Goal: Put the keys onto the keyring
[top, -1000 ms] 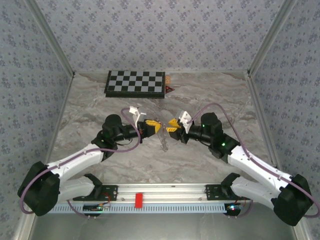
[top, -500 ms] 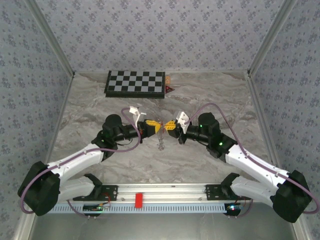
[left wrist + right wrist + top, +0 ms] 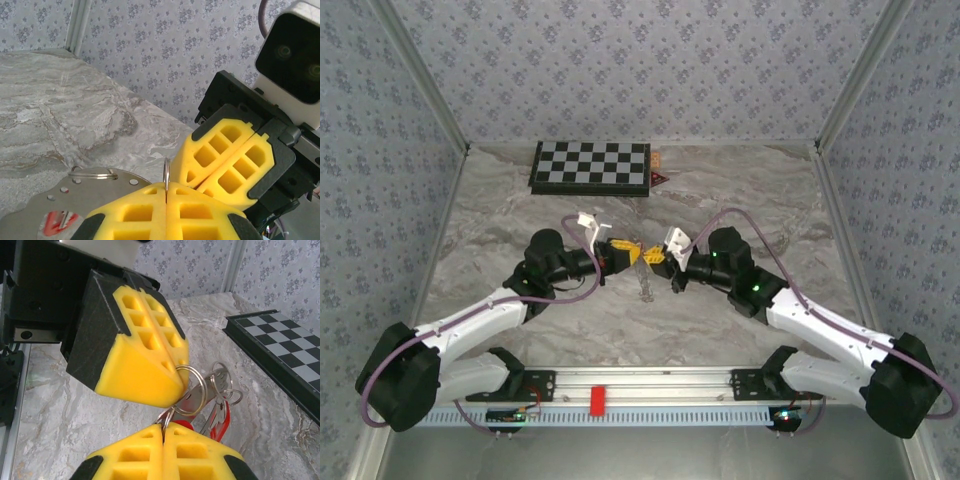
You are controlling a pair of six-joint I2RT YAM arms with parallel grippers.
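Where both yellow-padded hands meet above the marbled grey surface point(image 3: 500, 200): thin silvery wire keyring point(image 3: 192, 390), rim clamped edge-on in closed left hand point(image 3: 166, 190); red-headed silvery keys point(image 3: 220, 425) hanging just below it, top loops apparently pinched in closed right hand point(image 3: 164, 432). Hands equally near.

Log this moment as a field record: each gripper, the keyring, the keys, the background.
left gripper: shut on the edge of the keyring
right gripper: shut, pinching a ring of the key bunch
keyring: held in the air between both grippers
keys: red heads, dangling below the rings
chessboard: at far edge of table
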